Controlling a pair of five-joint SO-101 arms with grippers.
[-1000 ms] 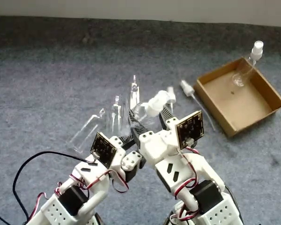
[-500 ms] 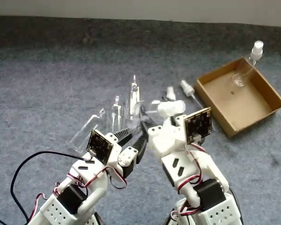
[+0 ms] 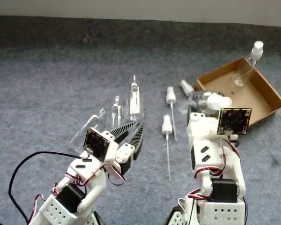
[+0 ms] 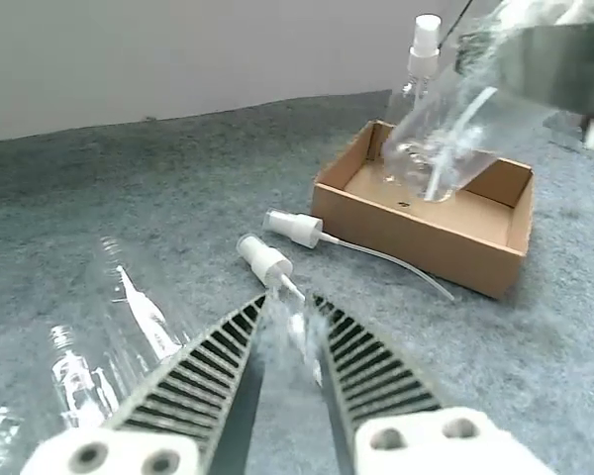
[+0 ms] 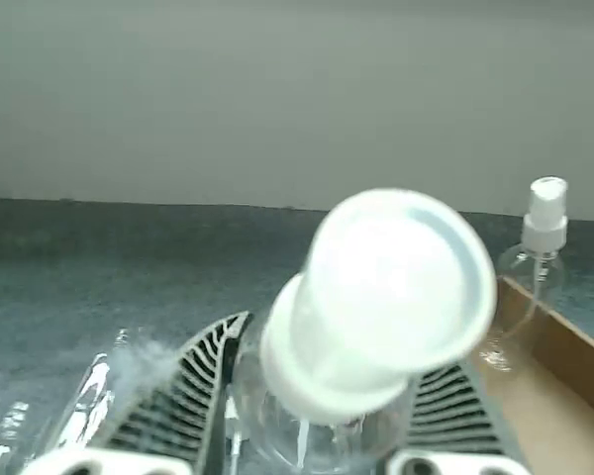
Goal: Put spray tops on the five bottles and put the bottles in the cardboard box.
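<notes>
Right gripper [image 5: 345, 348], pinching the capped spray bottle [image 5: 381, 287], should clear the cardboard box [image 3: 260, 117] wall before lowering (left gripper [image 4: 289, 303] shut, empty).

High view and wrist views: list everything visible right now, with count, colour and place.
Cardboard box: one, brown, right side of the carpet.
Capped bottle: one, clear with white top, leaning in the box's far corner.
Held bottle: one, clear with white top, beside the box.
Uncapped bottles: three, clear, ahead of the left gripper.
Loose spray tops: three, white, between those bottles and the box.
Carpet: grey.
Left gripper: shut, empty.
Right gripper: shut on the held bottle.
</notes>
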